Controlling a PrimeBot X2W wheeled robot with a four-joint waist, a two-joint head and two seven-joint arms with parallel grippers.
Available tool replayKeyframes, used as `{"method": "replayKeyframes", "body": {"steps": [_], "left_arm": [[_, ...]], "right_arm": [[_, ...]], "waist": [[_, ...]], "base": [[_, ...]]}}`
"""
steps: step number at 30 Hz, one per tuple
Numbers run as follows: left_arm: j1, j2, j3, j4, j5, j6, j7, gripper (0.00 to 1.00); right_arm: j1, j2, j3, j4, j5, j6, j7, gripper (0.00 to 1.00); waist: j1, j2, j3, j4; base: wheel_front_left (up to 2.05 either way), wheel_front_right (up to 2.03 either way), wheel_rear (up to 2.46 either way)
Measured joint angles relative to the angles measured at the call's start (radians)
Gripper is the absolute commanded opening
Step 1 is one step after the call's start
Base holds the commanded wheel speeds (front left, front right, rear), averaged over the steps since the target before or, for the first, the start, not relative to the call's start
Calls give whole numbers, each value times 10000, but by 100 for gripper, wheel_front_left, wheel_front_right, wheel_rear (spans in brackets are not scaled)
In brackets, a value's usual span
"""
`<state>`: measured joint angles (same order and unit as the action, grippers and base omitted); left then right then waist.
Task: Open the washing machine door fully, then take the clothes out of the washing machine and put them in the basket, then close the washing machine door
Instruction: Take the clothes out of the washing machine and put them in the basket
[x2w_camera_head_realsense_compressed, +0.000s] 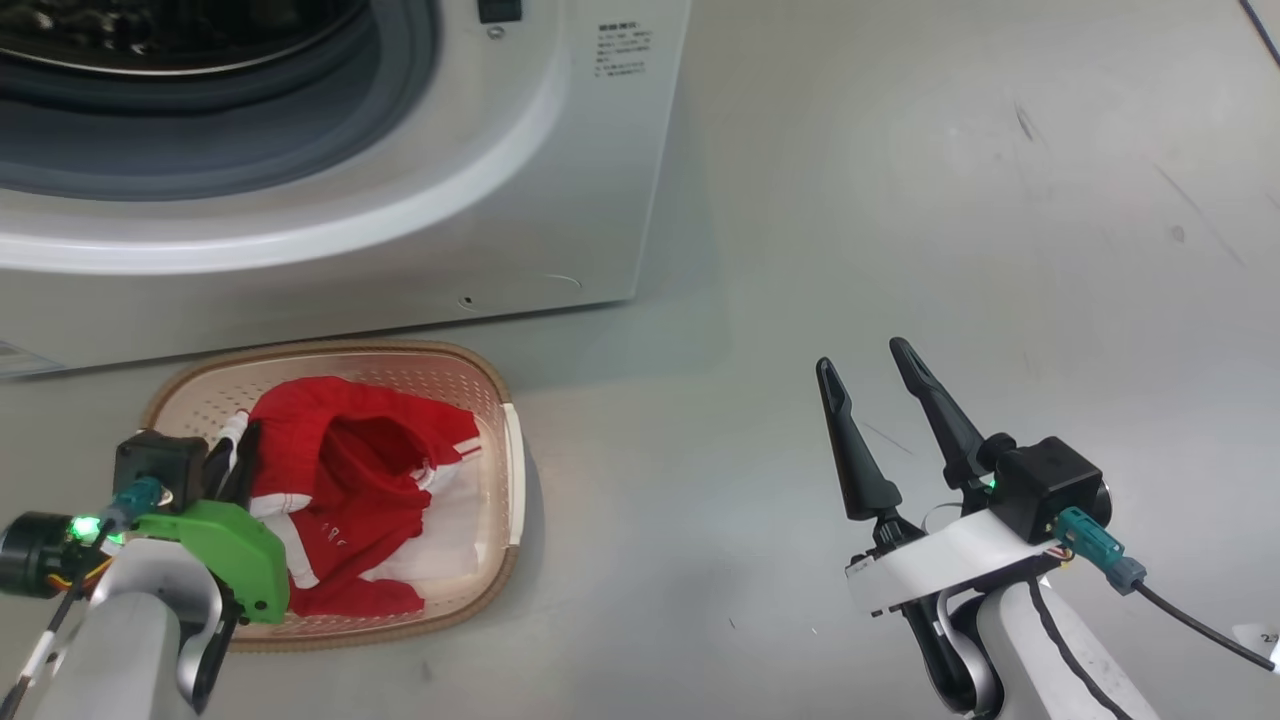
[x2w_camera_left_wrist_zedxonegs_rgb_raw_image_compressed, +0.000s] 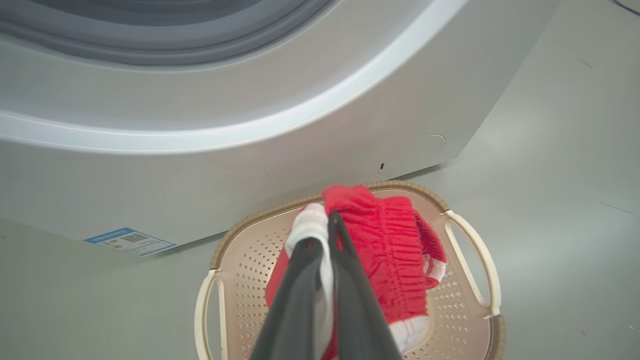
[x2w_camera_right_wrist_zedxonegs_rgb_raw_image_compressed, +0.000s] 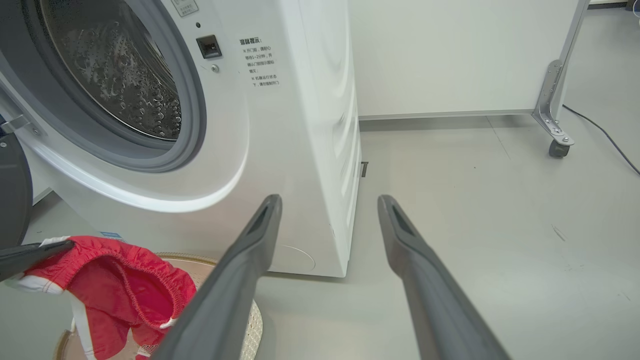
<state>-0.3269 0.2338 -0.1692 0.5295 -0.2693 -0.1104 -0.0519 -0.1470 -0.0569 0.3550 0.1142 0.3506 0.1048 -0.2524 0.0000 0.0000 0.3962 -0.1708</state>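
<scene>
The left tool (x2w_camera_left_wrist_zedxonegs_rgb_raw_image_compressed: 321, 232) is clamped on a white-trimmed edge of the red clothes (x2w_camera_head_realsense_compressed: 350, 470), holding that edge up over the basket (x2w_camera_head_realsense_compressed: 400, 350) while the lower folds sag inside its rim. My guess is the grip is kept so the fabric drops within the basket and does not spill onto the floor (x2w_camera_head_realsense_compressed: 900, 200). Letting go looks like the next step.

The basket sits on the floor with the washing machine (x2w_camera_head_realsense_compressed: 560, 200) just behind it, close under the round opening, which keeps the carry from drum (x2w_camera_right_wrist_zedxonegs_rgb_raw_image_compressed: 125, 75) to basket short. From the right wrist view, the part of the drum that can be seen looks bare.

The right tool (x2w_camera_head_realsense_compressed: 861, 355) hangs well to the right of the basket over bare floor, its fingers apart and holding nothing, seemingly parked out of the way. A dark curved edge up and to the left of the basket, in the right wrist view, is probably the door (x2w_camera_right_wrist_zedxonegs_rgb_raw_image_compressed: 10, 195), swung open and yet to be closed.
</scene>
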Motion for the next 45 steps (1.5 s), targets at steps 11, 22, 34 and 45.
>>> {"method": "replayKeyframes", "body": {"steps": [11,22,34,45], "left_arm": [[-1060,174,-694,765,644,-19,431,0],[-1282,571,-853,2073,775,-77,746,0],[-1411,736,-792,3335,855,-94,759,0],[-1961,399,-713,3946,763,-92,221,100]], "right_arm": [[-353,40,-98,-176,96,-21,0,100],[-725,79,-174,-328,96,-59,0,100],[-961,84,-167,-608,-4,-105,-2,100],[-1103,88,-117,-522,-31,-105,-2,100]], "waist": [[0,0,1118,-735],[0,0,1908,-1191],[0,0,2484,-1259],[0,0,2520,-1078]], "base": [[0,0,0],[0,0,0],[0,0,0],[0,0,0]]}}
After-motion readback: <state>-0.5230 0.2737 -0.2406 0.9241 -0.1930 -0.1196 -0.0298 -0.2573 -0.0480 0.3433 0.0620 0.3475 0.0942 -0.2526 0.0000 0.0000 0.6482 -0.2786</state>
